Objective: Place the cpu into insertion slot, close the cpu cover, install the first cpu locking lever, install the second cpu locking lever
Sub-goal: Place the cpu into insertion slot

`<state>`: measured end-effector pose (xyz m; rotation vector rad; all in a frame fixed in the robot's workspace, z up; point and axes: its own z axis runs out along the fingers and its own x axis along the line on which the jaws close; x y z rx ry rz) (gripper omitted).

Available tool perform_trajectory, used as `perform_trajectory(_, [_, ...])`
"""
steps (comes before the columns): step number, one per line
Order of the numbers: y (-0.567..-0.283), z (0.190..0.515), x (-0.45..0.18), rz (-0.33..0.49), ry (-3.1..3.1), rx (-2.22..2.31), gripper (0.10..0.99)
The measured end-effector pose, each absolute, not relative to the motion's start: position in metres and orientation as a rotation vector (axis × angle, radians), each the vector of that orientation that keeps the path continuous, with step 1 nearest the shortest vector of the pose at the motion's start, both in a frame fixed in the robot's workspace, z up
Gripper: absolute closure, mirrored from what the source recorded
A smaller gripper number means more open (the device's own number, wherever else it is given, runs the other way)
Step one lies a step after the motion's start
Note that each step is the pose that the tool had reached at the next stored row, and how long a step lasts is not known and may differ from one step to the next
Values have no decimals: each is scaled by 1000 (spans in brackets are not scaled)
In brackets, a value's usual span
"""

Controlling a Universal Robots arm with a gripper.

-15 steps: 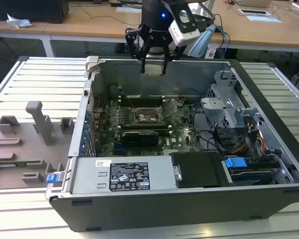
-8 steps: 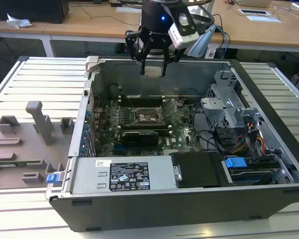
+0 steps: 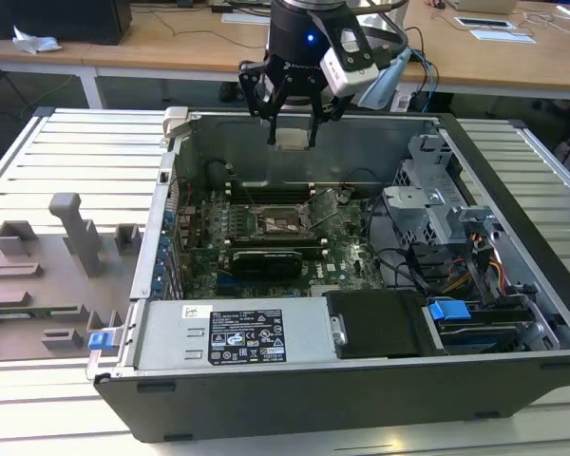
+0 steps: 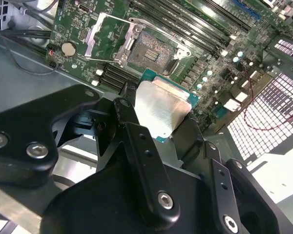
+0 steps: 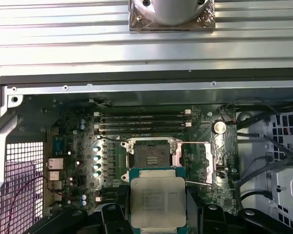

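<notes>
Exterior view: the gripper (image 3: pixel 294 141) hangs over the far wall of the open case (image 3: pixel 313 399). Its fingers (image 4: pixel 123 109) are clamped on the cpu (image 3: pixel 294 138), well above the green board (image 3: pixel 266 249). Both wrist views add detail. The insertion slot (image 5: pixel 149 157) is bare with its dark centre exposed, and the cpu cover (image 5: pixel 208 163) is swung open beside it. The cpu is held level, silver lid facing up toward the wrist, green rim showing. It's square, so no long axis. The fingers pinch two opposite edges.
</notes>
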<state>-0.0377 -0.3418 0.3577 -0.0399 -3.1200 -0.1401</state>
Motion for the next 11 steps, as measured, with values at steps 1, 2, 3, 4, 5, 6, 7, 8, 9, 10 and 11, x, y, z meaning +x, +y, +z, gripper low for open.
perform_trajectory(1, [-342,356,-38,-140,-3120,-40,541])
perform_trajectory(2, [-342,355,-38,-140,-3120,-40,541])
perform_trajectory(3, [-342,355,-38,-140,-3120,-40,541])
perform_trajectory(4, [-342,354,-38,-140,-3120,-40,541])
perform_trajectory(5, [-342,353,-38,-140,-3120,-40,541])
perform_trajectory(6, [-342,353,-38,-140,-3120,-40,541])
perform_trajectory(7, [-342,353,-38,-140,-3120,-40,541])
perform_trajectory(8, [-342,352,-38,-140,-3120,-40,541])
perform_trajectory(9, [-342,351,-38,-140,-3120,-40,541])
perform_trajectory(10, [-342,351,-38,-140,-3120,-40,541])
perform_trajectory(11, [-342,351,-38,-140,-3120,-40,541])
